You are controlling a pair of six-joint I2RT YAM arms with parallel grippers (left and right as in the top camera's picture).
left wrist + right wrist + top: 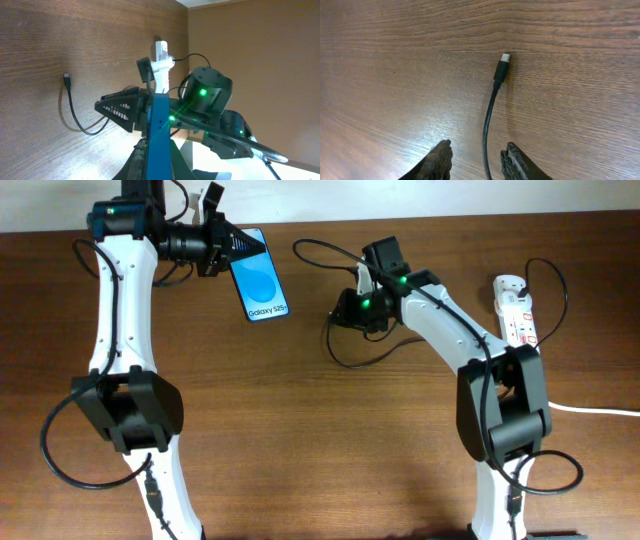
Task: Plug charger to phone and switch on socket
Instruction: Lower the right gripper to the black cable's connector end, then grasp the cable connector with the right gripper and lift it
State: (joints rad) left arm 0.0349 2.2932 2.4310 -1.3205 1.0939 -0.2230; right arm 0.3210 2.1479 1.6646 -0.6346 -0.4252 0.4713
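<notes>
overhead, left gripper point(242, 248) pinches the phone point(264, 285); only the right wrist view shows right gripper point(476, 154) spread astride the charger point(500, 72).

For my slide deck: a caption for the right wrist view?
Open right gripper straddles the charger cable, its plug tip lying free on the wooden table.

A dark brown wood-grain table point(300, 430) carries a thin black charger cable point(489, 110) around its far middle, the small black plug point(500, 72) lying flat on the wood. At the far right lies a white elongated power strip point(517, 310) with red markings. Nearer, a thick white cord point(600, 410) runs off the right edge.
</notes>
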